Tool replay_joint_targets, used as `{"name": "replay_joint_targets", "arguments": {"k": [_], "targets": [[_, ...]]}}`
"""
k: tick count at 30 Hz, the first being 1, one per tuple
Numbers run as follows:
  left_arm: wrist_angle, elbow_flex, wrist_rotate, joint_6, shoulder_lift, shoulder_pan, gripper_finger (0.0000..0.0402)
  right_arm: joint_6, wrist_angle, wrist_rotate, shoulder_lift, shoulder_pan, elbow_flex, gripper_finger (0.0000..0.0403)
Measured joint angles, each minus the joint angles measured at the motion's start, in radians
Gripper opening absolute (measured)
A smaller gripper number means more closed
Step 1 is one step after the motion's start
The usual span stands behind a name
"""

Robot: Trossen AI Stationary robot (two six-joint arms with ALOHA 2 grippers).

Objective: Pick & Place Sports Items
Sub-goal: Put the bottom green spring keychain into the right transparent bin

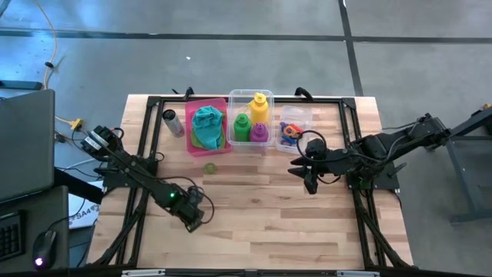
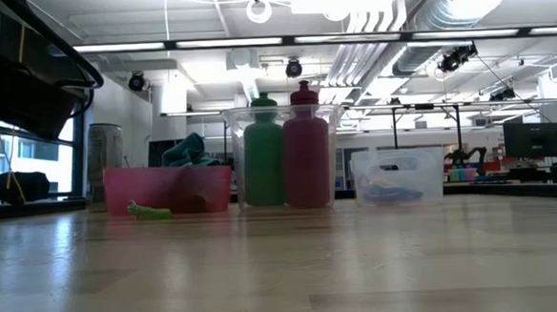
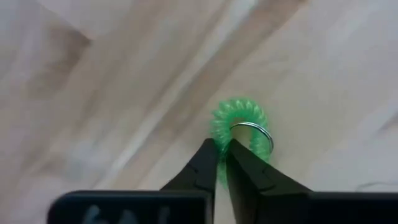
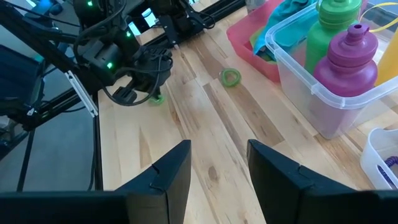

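Observation:
My left gripper (image 1: 192,219) is near the table's front left, shut on a small green coiled ring (image 3: 241,127) that carries a thin metal ring; it also shows in the right wrist view (image 4: 155,98). A second green ring (image 1: 210,168) lies flat on the table in front of the pink bin (image 1: 190,131), which holds the teal cloth (image 1: 206,117) and lime cloth (image 1: 207,143). The green (image 1: 241,127), purple (image 1: 259,132) and yellow (image 1: 259,106) bottles stand in a clear bin (image 1: 234,96). My right gripper (image 4: 217,168) is open and empty, right of centre. My left gripper pinches the green ring's coiled rim (image 3: 219,138) between its two fingers (image 3: 205,165), on the side of the ring nearest the gripper. The ring sticks out past the fingertips. Whether it is clear of the table, I cannot tell.
A small clear bin (image 1: 301,115) with several coloured rings stands right of the bottle bin. A grey metal cylinder (image 1: 171,121) lies left of the pink bin. A black frame (image 1: 254,100) edges the table. Bare wood (image 1: 254,208) lies between the two grippers.

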Motion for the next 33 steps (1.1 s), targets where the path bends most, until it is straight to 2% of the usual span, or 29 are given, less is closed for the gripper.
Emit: {"name": "replay_joint_targets", "arguments": {"k": [16,33], "targets": [[0.006,0.001,0.006,-0.007,-0.018,-0.001,0.0004,0.0,0.0,-0.001,0.0,0.0,0.0,0.0148],[0.004,-0.002,-0.1,-0.007,-0.146,-0.001,0.0004,-0.001,0.0,0.0,0.0,0.0,0.0,0.0148]]}}
